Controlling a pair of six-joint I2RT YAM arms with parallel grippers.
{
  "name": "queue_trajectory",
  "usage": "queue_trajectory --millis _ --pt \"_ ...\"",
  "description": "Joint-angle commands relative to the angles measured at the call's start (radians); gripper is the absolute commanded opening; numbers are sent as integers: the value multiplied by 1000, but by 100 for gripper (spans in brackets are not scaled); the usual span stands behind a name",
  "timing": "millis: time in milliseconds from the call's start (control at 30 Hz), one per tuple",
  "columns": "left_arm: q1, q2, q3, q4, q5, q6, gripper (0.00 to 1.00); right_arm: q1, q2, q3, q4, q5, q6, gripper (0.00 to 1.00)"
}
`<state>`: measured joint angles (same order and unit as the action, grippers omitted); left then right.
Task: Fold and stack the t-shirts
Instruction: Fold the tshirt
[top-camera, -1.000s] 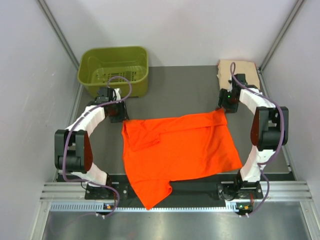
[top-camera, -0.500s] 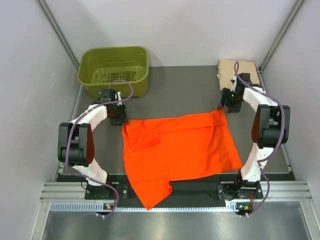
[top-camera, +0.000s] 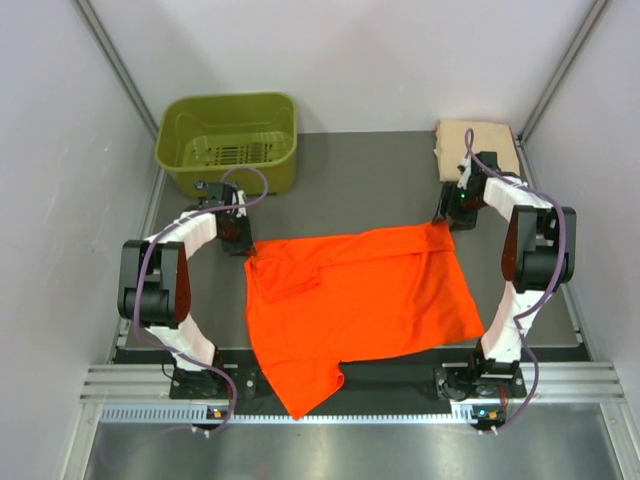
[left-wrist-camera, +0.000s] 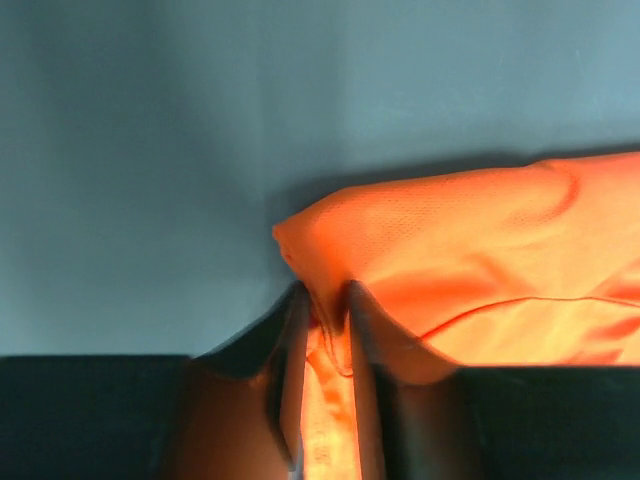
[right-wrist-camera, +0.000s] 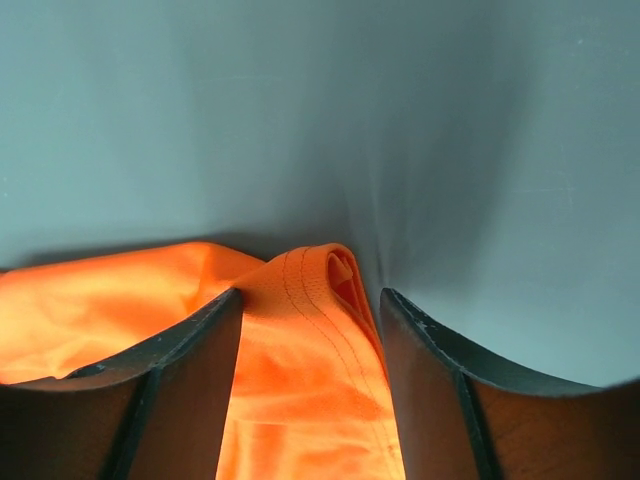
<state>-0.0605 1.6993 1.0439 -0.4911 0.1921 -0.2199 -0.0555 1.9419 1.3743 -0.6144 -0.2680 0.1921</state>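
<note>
so the left hand is clenched on the far left corner of the orange t-shirt; in the left wrist view you can see a bit of cloth pinched between the two fingers and poking up past them; the right hand is down at the shirt's far right corner with its fingers spread wide either side of the hemmed edge, so released, not gripping as far as I can tell; the shirt itself lies spread out mostly flat over the middle of the bench, one sleeve folded in on the left side, and its near left part hangs out over the bench's near edge; the peach-tan t-shirt sits as a folded square in the far right corner of the bench, just beyond the right hand; an olive-green basket stands in the far left corner, just behind the left hand
</note>
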Motion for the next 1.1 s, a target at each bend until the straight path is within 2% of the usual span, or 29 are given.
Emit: queue_trajectory --millis 0,67,100,133,233,467,567,600,667,700,733,800,833,967,1067 --pt "1 -7 -18 36 32 -9 17 -20 9 9 42 30 -13 56" --pt "1 -10 -21 32 26 -16 11 -24 14 9 64 33 -5 47" --pt "1 -13 -22 26 17 -18 5 -26 14 8 71 35 7 42" --pt "1 -21 -25 26 12 -19 1 -26 12 5 79 35 15 22" --pt "1 -47 -47 35 -37 -27 0 -27 -4 -21 116 71 43 0" --pt "1 -104 -94 72 -123 -53 0 -33 -77 -129 229 242 55 0" --pt "-1 -115 -101 100 -83 -58 0 -35 -69 -135 246 158 32 0" --pt "-1 -112 -97 100 -74 -59 2 -33 -49 -114 230 142 35 1" --pt "-1 -109 -78 94 -59 -58 13 -33 -35 -97 211 107 52 19" --pt "-1 -116 -71 88 -59 -56 26 -33 -31 -74 194 107 55 25" --pt "-1 -124 -61 76 -60 -53 31 -33 -34 -63 159 108 59 34" --pt "-1 -160 -56 40 -75 -44 43 -33 -63 -44 121 134 58 41" --pt "-1 -176 -50 26 -85 -42 47 -33 -76 -41 101 150 55 49" --pt "-1 -254 -45 -47 -79 -36 52 -33 -152 -70 33 174 41 58" --pt "-16 -314 -54 -76 -8 -52 47 -30 -199 -98 1 179 38 60"
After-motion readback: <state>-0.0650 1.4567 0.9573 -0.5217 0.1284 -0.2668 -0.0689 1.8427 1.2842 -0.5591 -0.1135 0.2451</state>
